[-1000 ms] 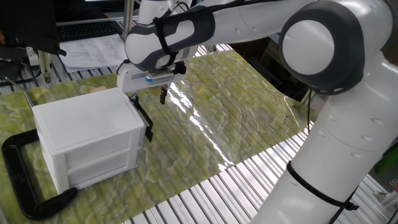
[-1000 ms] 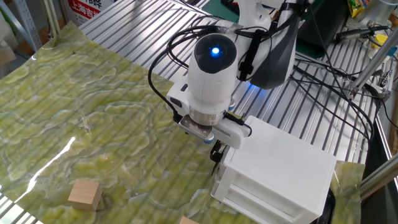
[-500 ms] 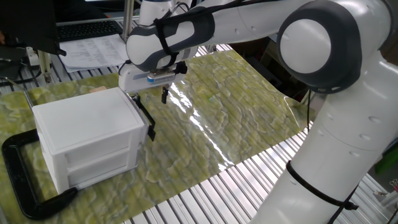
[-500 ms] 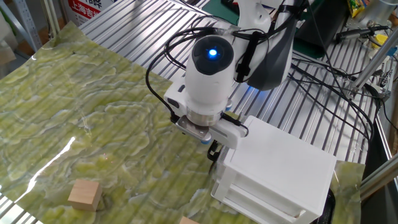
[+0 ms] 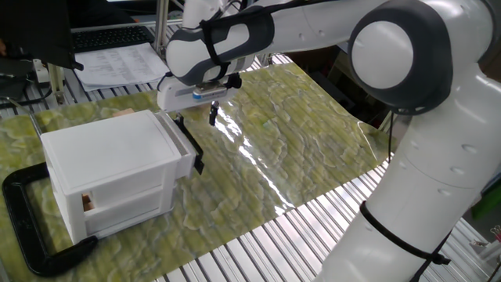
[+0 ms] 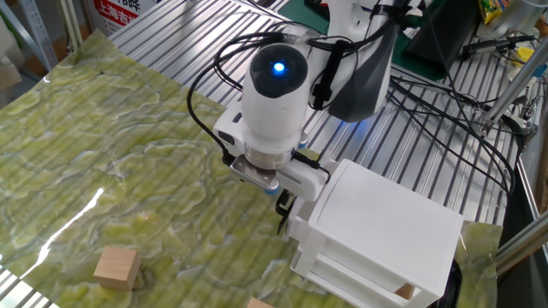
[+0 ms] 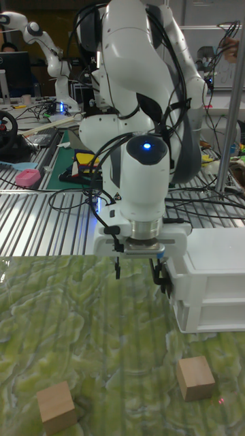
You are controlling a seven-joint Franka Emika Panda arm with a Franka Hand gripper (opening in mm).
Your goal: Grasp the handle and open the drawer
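The white cabinet stands at the left, and its upper drawer (image 5: 117, 145) sticks out a little past the lower compartment. The slim black handle (image 5: 194, 153) runs across the drawer front. My gripper (image 5: 195, 118) hangs right over the handle's far end, pointing down. In the tall fixed view its fingers (image 7: 118, 267) stand well apart. One finger is against the handle (image 7: 167, 285) and the other is out over the mat, so the gripper (image 7: 139, 269) looks open. Whether the near finger sits behind the bar is hidden. In the other fixed view the wrist covers most of the handle (image 6: 283, 218).
A large black C-shaped clamp (image 5: 23, 227) wraps the cabinet's left base. Two wooden blocks (image 7: 195, 378) (image 7: 56, 407) lie on the green mat in front. A small wood-coloured piece (image 5: 88, 204) shows in the gap at the cabinet's back. Bare metal slats border the mat.
The upper drawer has slid out of the cabinet with my gripper moving along at the handle. A gap opened at the cabinet's back, showing a wood-coloured piece.
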